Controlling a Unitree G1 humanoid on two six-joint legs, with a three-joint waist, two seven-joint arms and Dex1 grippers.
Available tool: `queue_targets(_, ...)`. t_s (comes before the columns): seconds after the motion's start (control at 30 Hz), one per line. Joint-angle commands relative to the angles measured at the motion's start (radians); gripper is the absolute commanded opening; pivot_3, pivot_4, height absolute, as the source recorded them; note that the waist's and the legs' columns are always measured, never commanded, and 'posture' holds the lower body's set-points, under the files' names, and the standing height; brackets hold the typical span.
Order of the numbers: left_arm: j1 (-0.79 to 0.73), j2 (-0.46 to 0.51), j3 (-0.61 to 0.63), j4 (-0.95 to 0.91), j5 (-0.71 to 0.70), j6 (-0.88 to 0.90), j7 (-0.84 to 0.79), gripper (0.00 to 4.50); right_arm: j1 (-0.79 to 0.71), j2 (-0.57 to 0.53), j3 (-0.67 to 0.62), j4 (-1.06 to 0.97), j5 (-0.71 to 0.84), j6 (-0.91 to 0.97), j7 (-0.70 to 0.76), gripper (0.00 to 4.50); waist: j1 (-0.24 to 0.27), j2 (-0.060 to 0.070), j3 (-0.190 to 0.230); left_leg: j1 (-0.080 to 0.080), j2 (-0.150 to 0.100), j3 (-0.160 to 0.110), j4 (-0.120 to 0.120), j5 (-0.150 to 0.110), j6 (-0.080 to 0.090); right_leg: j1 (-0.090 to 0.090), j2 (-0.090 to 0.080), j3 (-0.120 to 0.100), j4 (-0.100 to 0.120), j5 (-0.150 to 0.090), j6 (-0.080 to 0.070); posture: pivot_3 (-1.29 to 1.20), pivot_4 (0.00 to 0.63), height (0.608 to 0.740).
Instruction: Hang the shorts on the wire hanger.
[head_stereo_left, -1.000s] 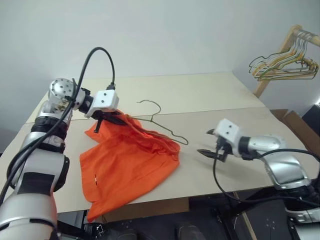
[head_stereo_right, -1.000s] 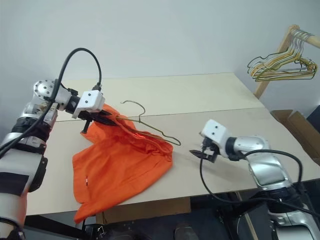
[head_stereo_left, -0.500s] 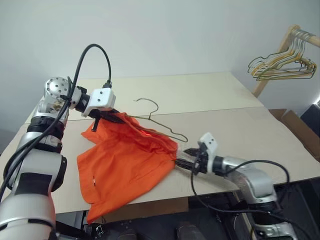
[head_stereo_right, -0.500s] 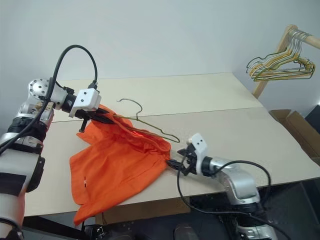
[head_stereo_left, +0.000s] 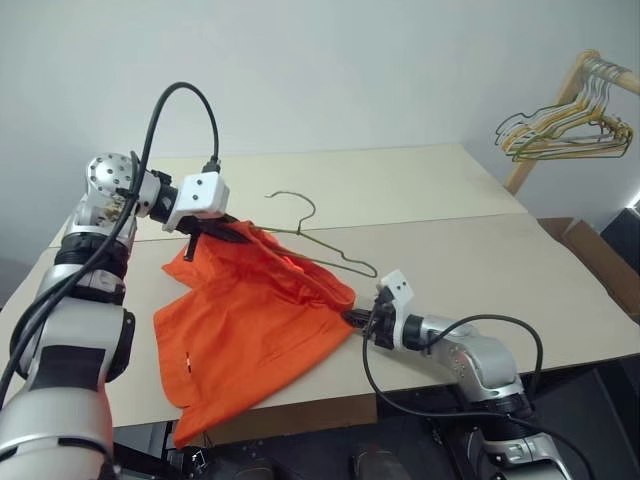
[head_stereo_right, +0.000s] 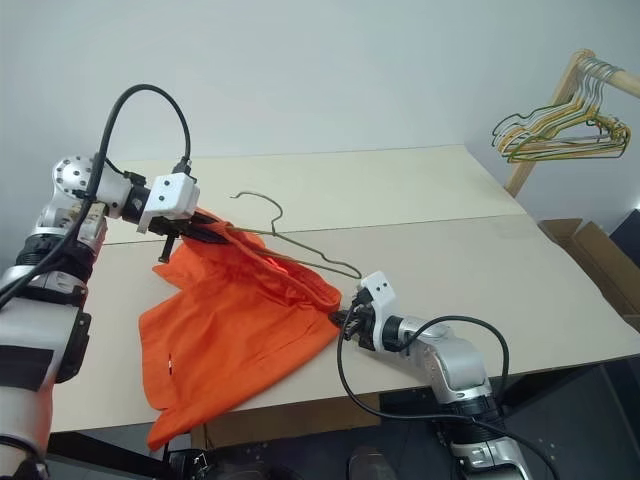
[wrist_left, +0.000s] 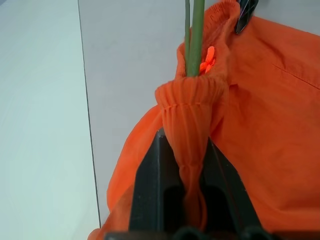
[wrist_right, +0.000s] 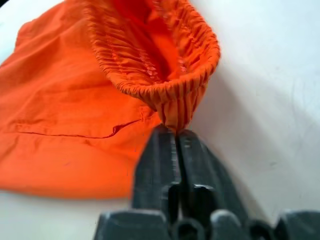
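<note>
With the wire hanger (head_stereo_left: 322, 245) partly threaded into the orange shorts (head_stereo_left: 255, 320) at the surface's (head_stereo_left: 480, 260) nine o'clock side, both the left tool (wrist_left: 183, 150) and right tool (wrist_right: 175, 145) pinched opposite waistband ends, hanging unfinished.

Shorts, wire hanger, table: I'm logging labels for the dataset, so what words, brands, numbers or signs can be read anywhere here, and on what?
None: no readable text on the shorts, the wire hanger, the table or the bunch of hangers.
</note>
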Motion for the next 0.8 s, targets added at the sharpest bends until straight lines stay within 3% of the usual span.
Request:
queue_targets(0.03,0.009,0.061,-0.034,-0.076,-0.109,0.025,-0.003,0.0,-0.029,-0.023,-0.049,0.025,0.025,-0.004,0.012,0.02,-0.001,0.0,0.0,0.0,0.0,0.0,0.0,0.0,0.0,0.0,0.0,0.0,0.0,0.0,0.0,-0.11,0.0,0.74)
queue_targets(0.27,0.038,0.181,-0.188,-0.173,-0.259,0.035,-0.003,0.0,-0.045,-0.198,-0.123,0.039,0.123,0.01,0.207,0.02,0.002,0.0,0.0,0.0,0.0,-0.001,0.0,0.0,0.0,0.0,-0.001,0.0,0.0,0.0,0.0,-0.12,0.0,0.74)
queue_targets(0.43,0.023,0.19,-0.218,-0.151,-0.281,0.031,-0.003,0.0,-0.063,-0.28,-0.111,0.08,0.109,-0.027,0.272,0.02,0.001,0.0,0.0,0.001,0.0,0.0,0.0,0.0,0.0,0.001,0.0,0.0,0.0,0.0,0.0,-0.12,0.0,0.74)
queue_targets(0.67,0.01,0.156,-0.194,-0.068,-0.07,-0.034,0.026,0.0,-0.034,-0.353,-0.093,0.048,0.027,-0.205,0.309,0.02,0.004,0.0,0.0,0.0,0.0,0.0,0.001,0.0,0.001,0.001,0.0,0.0,0.0,0.0,0.0,-0.11,0.0,0.74)
queue_targets(0.8,0.019,0.12,-0.157,-0.06,-0.024,-0.04,0.039,0.0,-0.053,-0.435,-0.066,-0.058,-0.041,-0.266,0.31,0.02,0.008,0.0,0.0,-0.001,-0.001,0.0,0.001,0.0,0.001,0.0,-0.001,0.0,0.0,0.0,0.001,-0.12,0.0,0.74)
